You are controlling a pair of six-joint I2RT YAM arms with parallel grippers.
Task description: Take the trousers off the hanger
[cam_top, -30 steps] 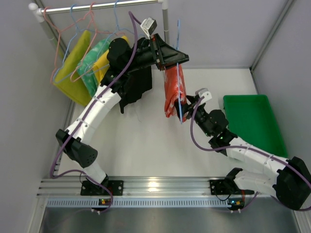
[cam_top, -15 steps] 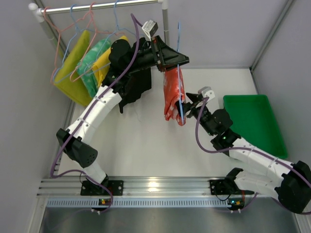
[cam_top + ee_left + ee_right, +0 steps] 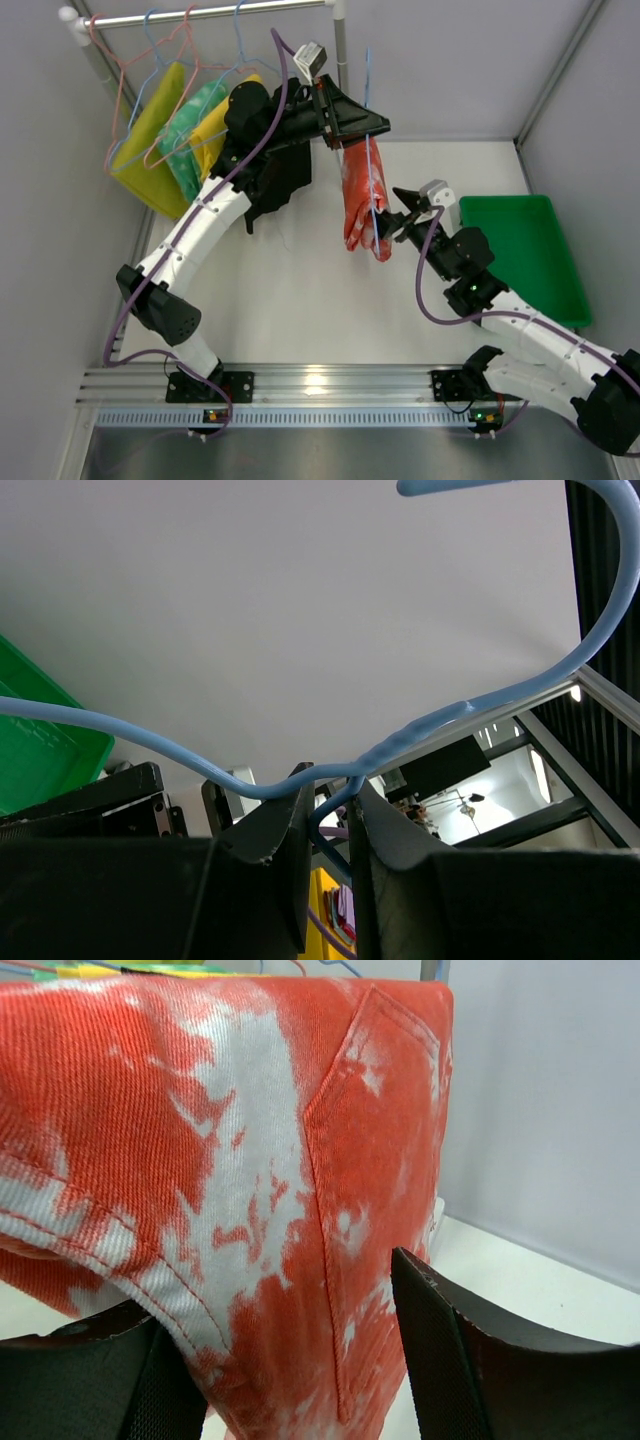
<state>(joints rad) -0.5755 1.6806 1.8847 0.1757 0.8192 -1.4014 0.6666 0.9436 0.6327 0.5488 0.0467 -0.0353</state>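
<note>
The red-orange trousers (image 3: 362, 195) with white blotches hang folded over a blue hanger (image 3: 369, 100) above the table's middle. My left gripper (image 3: 362, 122) is shut on that blue hanger's wire (image 3: 330, 780) and holds it up, away from the rail. My right gripper (image 3: 393, 222) is open, its jaws on either side of the trousers' lower part (image 3: 300, 1260); whether its pads (image 3: 440, 1360) touch the cloth I cannot tell. The black trousers (image 3: 278, 180) hang behind my left arm, partly hidden.
A rail (image 3: 210, 12) at the back left carries pink and blue hangers with yellow pairs (image 3: 150, 140) and a green patterned pair (image 3: 190, 130). A green tray (image 3: 525, 255) lies at the right. Grey walls close in left, back and right.
My right gripper has moved right and slightly up along the red-orange trousers. The trousers have swung a little to the right. My left gripper still holds the hanger in the same place.
</note>
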